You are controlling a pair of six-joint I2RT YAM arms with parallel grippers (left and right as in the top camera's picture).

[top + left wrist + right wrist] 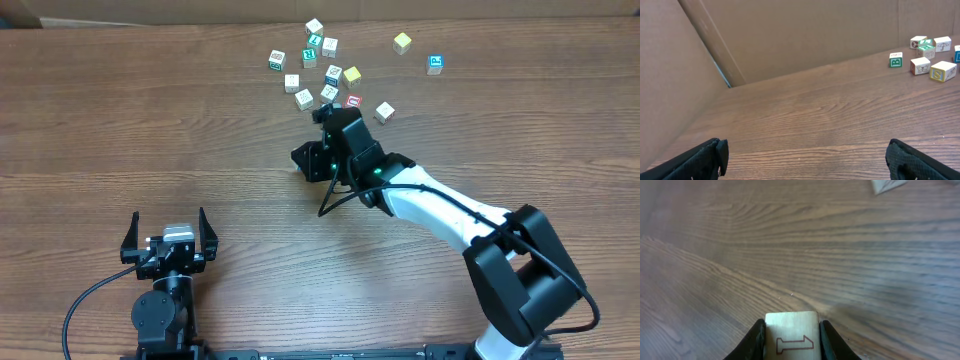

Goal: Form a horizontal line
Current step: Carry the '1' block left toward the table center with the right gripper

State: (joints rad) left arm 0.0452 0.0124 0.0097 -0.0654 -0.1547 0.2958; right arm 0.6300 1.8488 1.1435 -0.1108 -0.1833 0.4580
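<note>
Closest to the right wrist camera is a pale wooden cube [791, 330] with a red outlined mark, clamped between the two fingers of the right end effector [791, 342]. Whether it touches the desk [150, 120] I cannot tell. No horizontal line exists yet. The other letter cubes [304, 98] lie scattered and mostly apart at the far middle of the desk, just beyond that end effector.

The main risk seems to be placement. Set down too close to the scatter, the fingers could nudge neighbours. The cube may also twist as the fingers part, so its edges would not meet the next cube squarely. Green-marked [314, 40] and plain yellow cubes [352, 75] sit among the rest, so a wrong pick is possible.

The left end effector [168, 235] rests fully spread and empty, well apart at the near left.
</note>
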